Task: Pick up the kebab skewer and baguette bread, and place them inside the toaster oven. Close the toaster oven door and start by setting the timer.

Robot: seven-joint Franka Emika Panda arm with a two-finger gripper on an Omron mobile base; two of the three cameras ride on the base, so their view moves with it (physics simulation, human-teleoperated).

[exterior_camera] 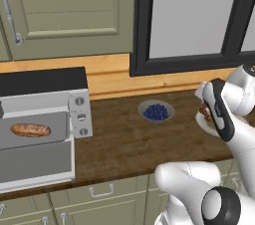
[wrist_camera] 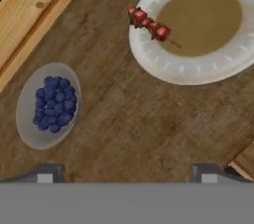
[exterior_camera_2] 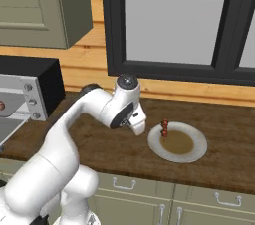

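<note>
The jaws [wrist_camera: 127, 171] stand spread wide and hold nothing, their two dark tips hanging over bare wood of the table [wrist_camera: 124, 119]. Taking the plate [wrist_camera: 198, 72] as the landmark: the kebab skewer [wrist_camera: 149, 22] lies across the plate's rim, chunk end over the edge, bare stick pointing toward the brown centre. The bowl of blueberries [wrist_camera: 48, 104] sits well apart from the plate, on the far side from the skewer's stick end.

The step in hand looks like the skewer pickup. To do it well, the jaws should probably centre over the meat chunks, turn to close across the stick — not along it — and descend without pressing on the rim.

The left base view shows what the hand view cannot — the toaster oven [exterior_camera: 45, 119] far from the plate, its door [exterior_camera: 35, 167] dropped open and the baguette bread [exterior_camera: 31, 130] already inside. The right base view shows the skewer tilted up off the plate.
</note>
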